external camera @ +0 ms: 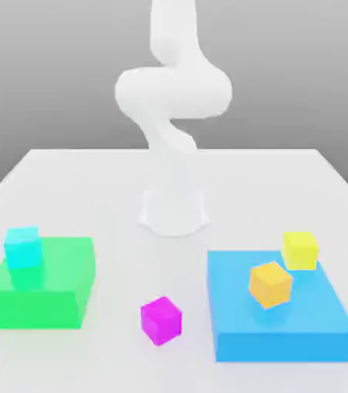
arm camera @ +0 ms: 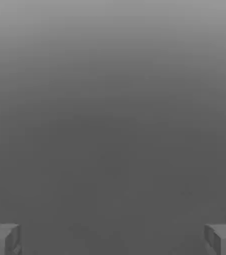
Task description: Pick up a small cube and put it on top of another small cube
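A small magenta cube (external camera: 161, 320) rests on the white table near its front edge, between the two flat blocks. A small cyan cube (external camera: 22, 246) sits on top of the large green block (external camera: 42, 285) at the exterior view's left. In the hand view my gripper (arm camera: 113, 239) is open, its two grey fingertips (arm camera: 2, 239) far apart with nothing between them, facing plain grey background. The white arm (external camera: 173, 92) rises from its base at the table's middle and folds upward.
A large flat blue block (external camera: 278, 305) lies at the exterior view's right, with an orange cube (external camera: 270, 284) on it and a yellow cube (external camera: 299, 250) at its back edge. The arm's base (external camera: 174, 211) stands behind the magenta cube.
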`<action>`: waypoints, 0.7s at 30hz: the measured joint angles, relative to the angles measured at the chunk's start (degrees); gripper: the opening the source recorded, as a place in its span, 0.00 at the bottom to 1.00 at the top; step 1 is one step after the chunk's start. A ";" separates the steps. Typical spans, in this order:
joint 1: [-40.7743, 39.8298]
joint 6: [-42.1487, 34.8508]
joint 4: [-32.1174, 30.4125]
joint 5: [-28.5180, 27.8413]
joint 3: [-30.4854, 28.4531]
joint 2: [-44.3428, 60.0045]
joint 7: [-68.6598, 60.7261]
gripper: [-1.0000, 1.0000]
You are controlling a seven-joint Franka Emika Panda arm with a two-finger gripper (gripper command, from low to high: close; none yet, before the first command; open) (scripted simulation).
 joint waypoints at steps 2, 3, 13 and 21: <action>1.95 2.84 -2.71 1.01 -2.27 4.45 -4.31 0.50; 2.84 4.22 -4.02 1.52 -3.29 6.62 -6.43 0.50; 9.67 17.97 -17.06 5.65 -10.48 28.47 -26.80 0.50; 9.00 28.73 -25.82 1.73 -11.46 43.59 -36.03 0.50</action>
